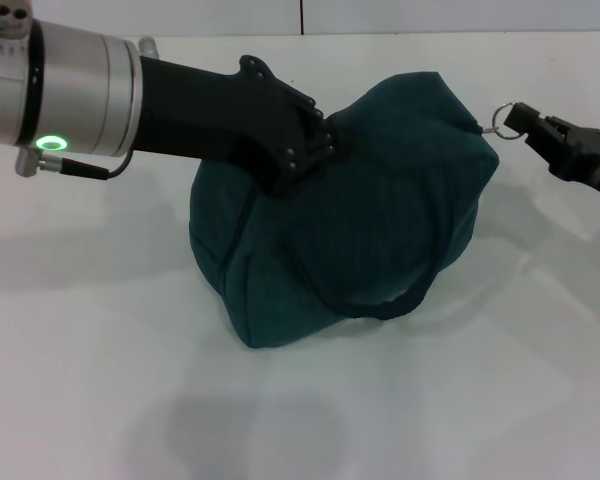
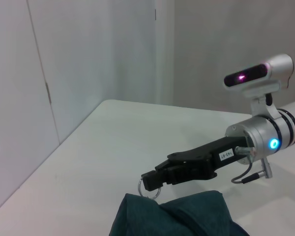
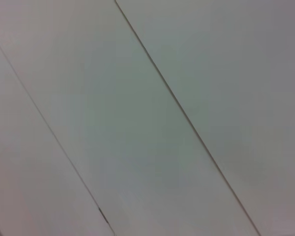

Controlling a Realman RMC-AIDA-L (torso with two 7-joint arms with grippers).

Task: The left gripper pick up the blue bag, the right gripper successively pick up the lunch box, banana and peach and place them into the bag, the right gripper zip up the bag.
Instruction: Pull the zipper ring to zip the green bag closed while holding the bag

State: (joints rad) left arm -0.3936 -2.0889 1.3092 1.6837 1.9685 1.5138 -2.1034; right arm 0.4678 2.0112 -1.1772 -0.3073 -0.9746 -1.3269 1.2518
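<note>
While our left gripper (image 1: 315, 150) pinches the fabric at the top of the blue bag (image 1: 350, 220), the bag sits bulging on the white table (image 1: 100, 350), its long axis running across us. Just beside the bag's right upper corner, our right gripper (image 1: 510, 120) is clamped on the zipper ring (image 1: 499, 124).

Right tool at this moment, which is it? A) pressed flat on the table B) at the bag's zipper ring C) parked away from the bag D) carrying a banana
B: in the head view the right tool sits at the metal ring on the far right corner of the blue bag; the left wrist view shows the ring at its tip too.
</note>
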